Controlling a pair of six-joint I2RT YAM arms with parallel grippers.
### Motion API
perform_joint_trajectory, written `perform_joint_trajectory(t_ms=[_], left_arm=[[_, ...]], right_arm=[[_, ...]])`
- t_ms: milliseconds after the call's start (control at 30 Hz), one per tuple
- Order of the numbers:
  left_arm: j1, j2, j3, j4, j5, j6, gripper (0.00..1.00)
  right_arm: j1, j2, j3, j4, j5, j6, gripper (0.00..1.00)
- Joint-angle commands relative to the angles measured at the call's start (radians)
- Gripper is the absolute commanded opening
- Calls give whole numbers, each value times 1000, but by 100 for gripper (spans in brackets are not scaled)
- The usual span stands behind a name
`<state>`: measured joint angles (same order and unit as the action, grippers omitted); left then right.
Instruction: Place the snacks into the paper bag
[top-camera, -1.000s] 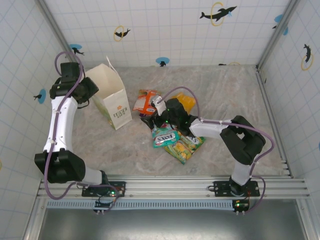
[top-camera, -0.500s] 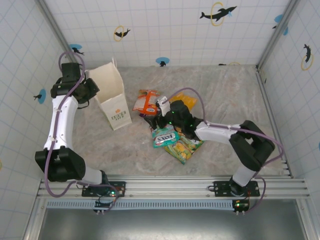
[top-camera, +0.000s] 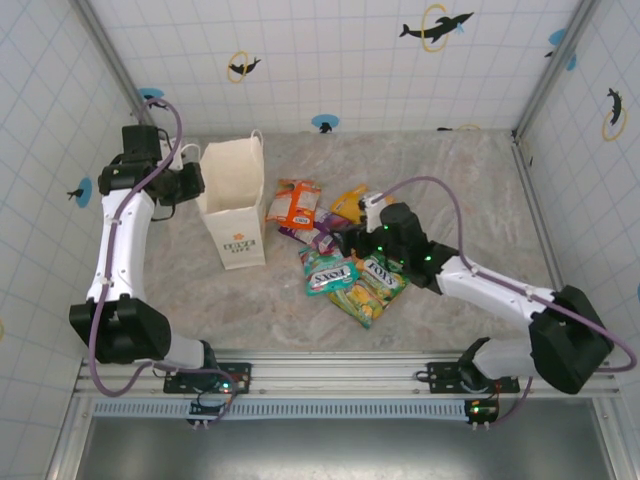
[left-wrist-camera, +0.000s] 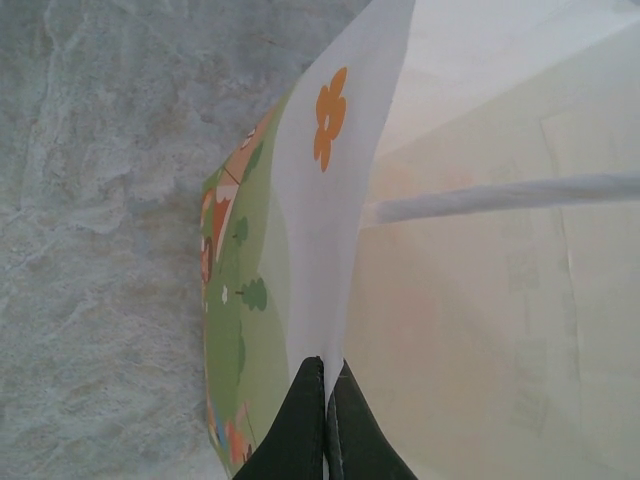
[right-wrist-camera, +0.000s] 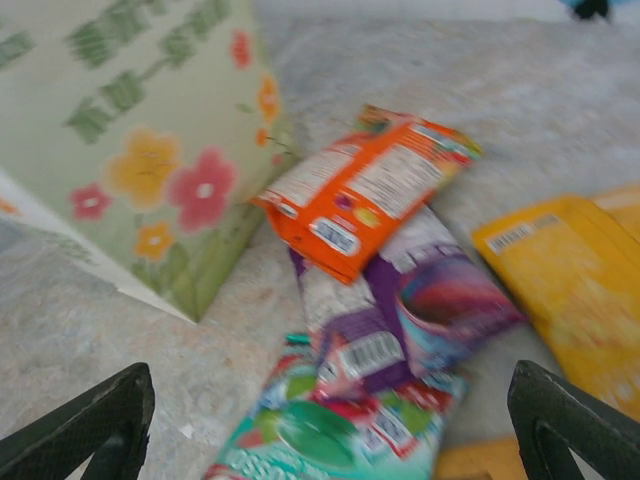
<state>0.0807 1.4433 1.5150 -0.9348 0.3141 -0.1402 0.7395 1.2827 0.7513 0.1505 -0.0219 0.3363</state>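
The bag (top-camera: 236, 203) stands upright on the surface (top-camera: 455, 175) with its mouth open upward and its logo side facing 6 o'clock in the top view. The left fingers (left-wrist-camera: 300, 430) are pinched shut on the bag's paper edge at the 9 o'clock side of its rim. The wrist view shows the flower-printed outer wall on one side of that edge, and on the other the pale inside with a string handle (left-wrist-camera: 500, 196) running across. All the snacks seen lie flat on the surface in a loose pile at 3 o'clock from the bag, outside it. The orange packet (top-camera: 293, 203) is nearest the bag, just beside its 3 o'clock wall. The yellow packet (top-camera: 349, 203) lies at 3 o'clock from the orange one. The purple packet (top-camera: 314, 236) sits at 6 o'clock from the orange one, which overlaps its upper end. The teal packet (top-camera: 330, 273) touches the purple one at its 6 o'clock end. The green-yellow packet (top-camera: 368, 293) lies at 4 o'clock from the teal one. The right fingers (right-wrist-camera: 108, 422) are spread wide and hold nothing. They hang above the pile beside the yellow packet, and in the wrist view the purple and teal packets lie between the two tips.
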Motion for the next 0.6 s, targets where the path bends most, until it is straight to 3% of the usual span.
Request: perform_joint_trajectory(t_ms=[0, 100, 233, 300, 467, 567], left_arm=[[7, -55, -31, -18, 65, 88, 0], [8, -65, -42, -33, 76, 111, 0], [8, -93, -53, -25, 62, 120, 0], [8, -101, -54, -26, 58, 117, 0], [8, -113, -74, -18, 66, 114, 0], [8, -119, -87, -2, 91, 107, 0]], right_arm=[[-62, -74, -59, -162, -53, 147, 93], [-164, -134, -119, -242, -103, 226, 91], [-296, -217, -221, -302, -257, 272, 85], [-329, -273, -263, -333, -285, 300, 83], [-376, -430, -372, -361, -208, 325, 82], [-421, -477, -473, -258, -316, 402, 75]])
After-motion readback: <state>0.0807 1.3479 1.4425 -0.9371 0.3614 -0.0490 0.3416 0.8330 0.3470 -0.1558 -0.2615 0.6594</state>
